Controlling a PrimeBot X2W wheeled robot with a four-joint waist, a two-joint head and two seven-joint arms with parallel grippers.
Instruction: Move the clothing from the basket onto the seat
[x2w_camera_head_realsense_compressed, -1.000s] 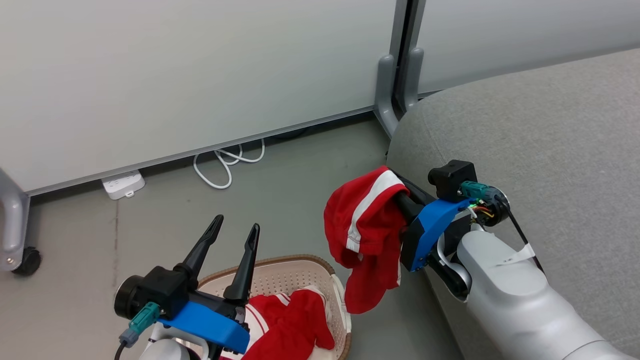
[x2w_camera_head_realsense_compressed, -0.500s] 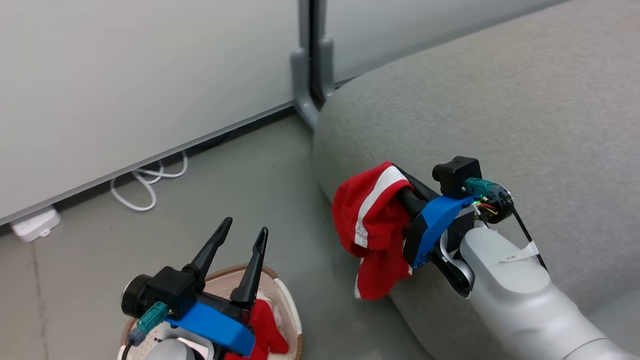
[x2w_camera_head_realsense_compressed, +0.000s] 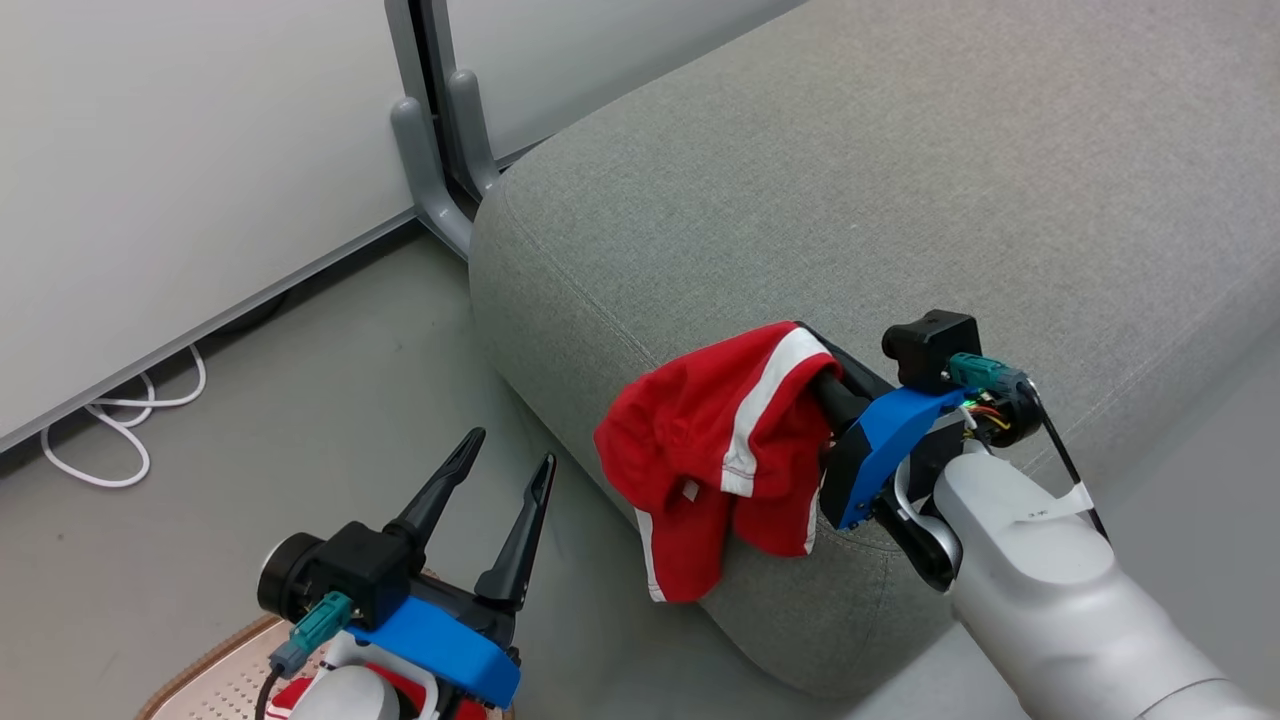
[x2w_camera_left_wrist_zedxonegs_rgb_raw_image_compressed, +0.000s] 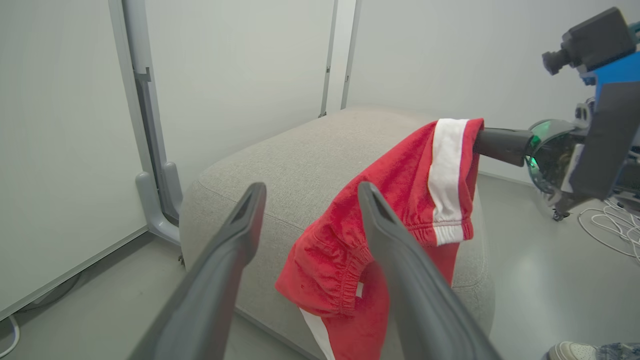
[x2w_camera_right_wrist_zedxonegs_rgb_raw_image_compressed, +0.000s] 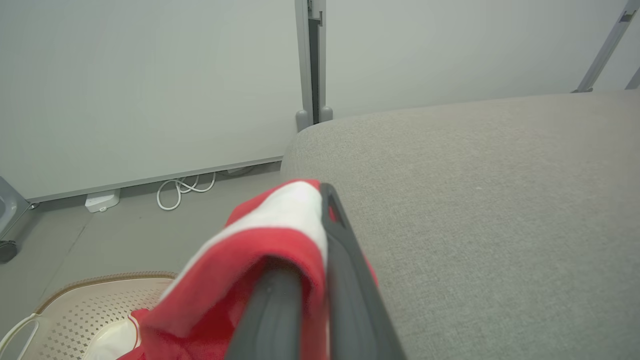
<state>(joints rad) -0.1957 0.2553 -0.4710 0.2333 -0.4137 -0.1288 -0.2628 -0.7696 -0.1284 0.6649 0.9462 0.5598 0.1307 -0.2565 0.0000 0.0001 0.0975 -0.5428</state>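
Observation:
One piece of the clothing, a red garment with a white stripe (x2w_camera_head_realsense_compressed: 720, 440), drapes over my right gripper (x2w_camera_head_realsense_compressed: 815, 365), which is shut on it. It hangs above the near corner of the grey seat (x2w_camera_head_realsense_compressed: 850, 200), its lower part dangling down the seat's side. The right wrist view shows the garment (x2w_camera_right_wrist_zedxonegs_rgb_raw_image_compressed: 260, 240) bunched over the gripper (x2w_camera_right_wrist_zedxonegs_rgb_raw_image_compressed: 310, 200), with the seat (x2w_camera_right_wrist_zedxonegs_rgb_raw_image_compressed: 475, 200) beyond. My left gripper (x2w_camera_head_realsense_compressed: 510, 450) is open and holds nothing, low at the left above the basket (x2w_camera_head_realsense_compressed: 215, 665). In the left wrist view, this gripper (x2w_camera_left_wrist_zedxonegs_rgb_raw_image_compressed: 311, 190) points at the hanging garment (x2w_camera_left_wrist_zedxonegs_rgb_raw_image_compressed: 400, 200).
A pale partition wall with a grey foot (x2w_camera_head_realsense_compressed: 430, 150) stands behind the seat's left end. White cable (x2w_camera_head_realsense_compressed: 110, 440) lies on the floor by the wall, next to a power strip (x2w_camera_right_wrist_zedxonegs_rgb_raw_image_compressed: 101, 201). More cables (x2w_camera_left_wrist_zedxonegs_rgb_raw_image_compressed: 610, 225) and a shoe (x2w_camera_left_wrist_zedxonegs_rgb_raw_image_compressed: 570, 350) are beyond the seat.
The camera has swung right, so the basket slid to the lower left of the picture. My right gripper, still holding the garment, went from beside the seat to above its corner.

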